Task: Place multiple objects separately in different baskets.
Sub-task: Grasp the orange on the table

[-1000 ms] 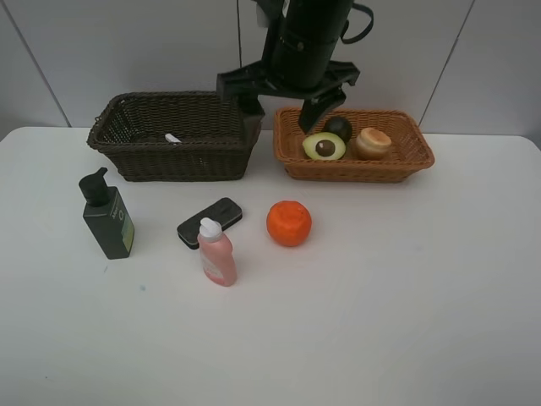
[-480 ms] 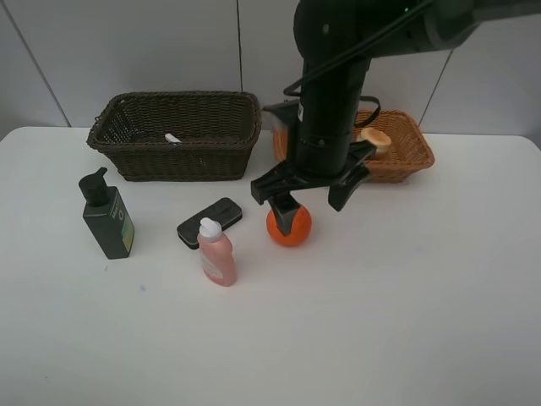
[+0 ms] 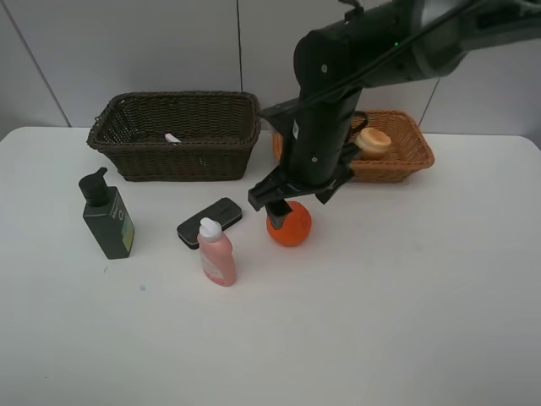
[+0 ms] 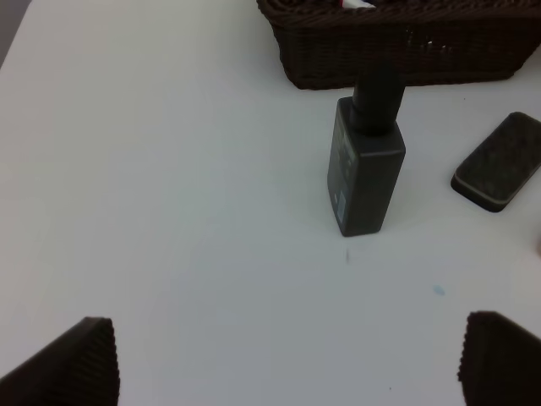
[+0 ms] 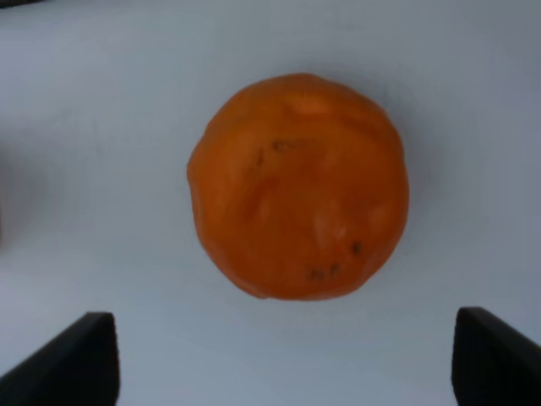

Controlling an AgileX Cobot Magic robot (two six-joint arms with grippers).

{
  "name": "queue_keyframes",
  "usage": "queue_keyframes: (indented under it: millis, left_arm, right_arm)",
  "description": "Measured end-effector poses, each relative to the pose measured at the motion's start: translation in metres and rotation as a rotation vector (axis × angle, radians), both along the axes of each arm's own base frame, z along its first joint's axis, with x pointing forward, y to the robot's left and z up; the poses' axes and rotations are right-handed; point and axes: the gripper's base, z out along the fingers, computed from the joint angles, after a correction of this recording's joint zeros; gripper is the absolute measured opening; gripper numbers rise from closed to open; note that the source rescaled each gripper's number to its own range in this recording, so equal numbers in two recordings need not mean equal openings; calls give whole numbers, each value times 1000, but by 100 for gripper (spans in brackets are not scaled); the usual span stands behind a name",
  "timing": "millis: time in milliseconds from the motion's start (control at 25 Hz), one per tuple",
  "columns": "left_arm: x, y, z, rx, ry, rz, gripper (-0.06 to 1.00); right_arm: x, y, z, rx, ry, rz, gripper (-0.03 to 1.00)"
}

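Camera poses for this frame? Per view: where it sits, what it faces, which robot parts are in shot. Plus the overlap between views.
Exterior high: off the arms, up high, looking down on the white table; shows the right arm with the right tool over the orange.
Left wrist: arm-mounted, looking down at the pump bottle and dark basket; the left tool is open.
Right wrist: straight down on the orange; open fingertips flank it.
Shared: orange in exterior and right wrist; bottle and dark basket in exterior and left wrist.
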Motion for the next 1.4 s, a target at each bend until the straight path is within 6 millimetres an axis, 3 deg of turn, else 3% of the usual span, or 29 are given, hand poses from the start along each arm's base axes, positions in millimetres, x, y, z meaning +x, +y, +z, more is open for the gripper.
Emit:
queue_keyframes:
  millis: [240, 880, 1200, 1400]
  left_arm:
    - [0, 0, 0, 0, 0, 0, 100]
    - [0, 0, 0, 0, 0, 0, 100]
    - [0, 0, 0, 0, 0, 0, 100]
    - [0, 0, 0, 0, 0, 0, 100]
  right_arm:
    - [6, 4, -26, -33, 7, 62, 99]
    - [21, -2, -32, -3, -53, 93, 99]
    - [22, 2, -52, 8, -21, 110, 99]
    - [22, 2, -54, 13, -20, 112, 99]
